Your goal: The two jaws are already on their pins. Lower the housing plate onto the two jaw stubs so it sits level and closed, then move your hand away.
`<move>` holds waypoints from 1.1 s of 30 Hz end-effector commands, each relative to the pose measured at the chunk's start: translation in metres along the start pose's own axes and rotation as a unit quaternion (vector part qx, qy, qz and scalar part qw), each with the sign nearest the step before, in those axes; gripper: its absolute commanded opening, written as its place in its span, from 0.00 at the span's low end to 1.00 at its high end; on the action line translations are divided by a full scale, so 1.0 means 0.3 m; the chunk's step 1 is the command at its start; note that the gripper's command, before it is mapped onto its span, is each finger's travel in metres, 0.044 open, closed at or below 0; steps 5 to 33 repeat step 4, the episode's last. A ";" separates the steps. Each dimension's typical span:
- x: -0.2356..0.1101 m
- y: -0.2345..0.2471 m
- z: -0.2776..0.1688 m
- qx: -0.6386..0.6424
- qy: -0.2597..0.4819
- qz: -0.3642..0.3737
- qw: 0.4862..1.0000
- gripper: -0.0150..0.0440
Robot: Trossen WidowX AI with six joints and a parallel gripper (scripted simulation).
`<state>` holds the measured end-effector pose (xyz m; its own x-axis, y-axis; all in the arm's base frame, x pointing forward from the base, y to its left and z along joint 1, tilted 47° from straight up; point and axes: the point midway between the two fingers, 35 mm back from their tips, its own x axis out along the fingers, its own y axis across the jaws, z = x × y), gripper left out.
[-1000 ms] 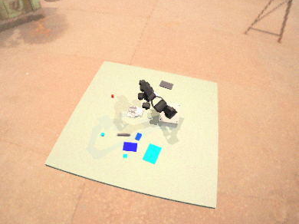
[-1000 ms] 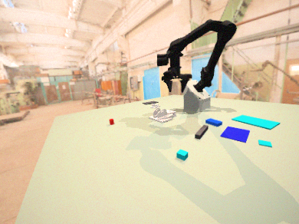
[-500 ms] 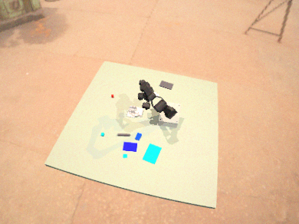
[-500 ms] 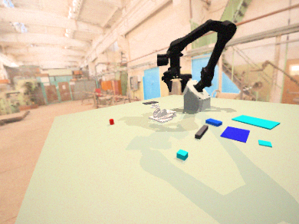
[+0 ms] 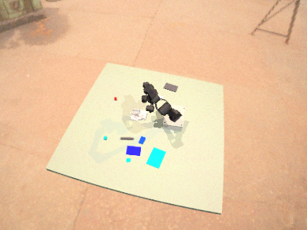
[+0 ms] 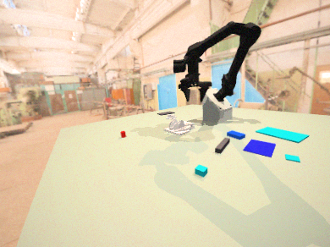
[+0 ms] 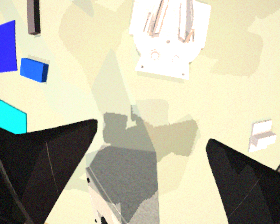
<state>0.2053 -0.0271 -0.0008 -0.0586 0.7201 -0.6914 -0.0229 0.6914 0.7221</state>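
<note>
The white base (image 5: 138, 115) (image 6: 179, 128) (image 7: 164, 68) lies on the table. Its two jaws, left (image 7: 160, 19) and right (image 7: 186, 19) in the wrist view, stand side by side and run off the top edge. Two round pin spots show on its bare near end, with no plate over them. A small white plate with a raised rib (image 7: 262, 135), probably the housing plate, lies apart at the right of the wrist view. My gripper (image 6: 195, 99) (image 7: 154, 135) is open and empty, high above the table between the base and the robot's foot. Jaw seating on the pins is too small to tell.
A dark bar (image 5: 127, 139) (image 6: 222, 145) (image 7: 33, 19), blue block (image 5: 142, 140) (image 6: 235, 134) (image 7: 33, 70), violet-blue square (image 5: 133, 150) (image 6: 260, 148) and cyan sheet (image 5: 156, 157) (image 6: 282, 134) lie to one side. A red piece (image 5: 115, 98) (image 6: 123, 134) and dark plate (image 5: 171, 87) (image 6: 166, 113) lie farther off.
</note>
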 end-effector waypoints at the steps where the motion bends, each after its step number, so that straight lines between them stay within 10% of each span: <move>1: 0.000 0.000 -0.004 -0.001 0.003 -0.001 1.000 1.00; 33: 0.000 0.000 -0.004 -0.001 0.003 -0.001 1.000 1.00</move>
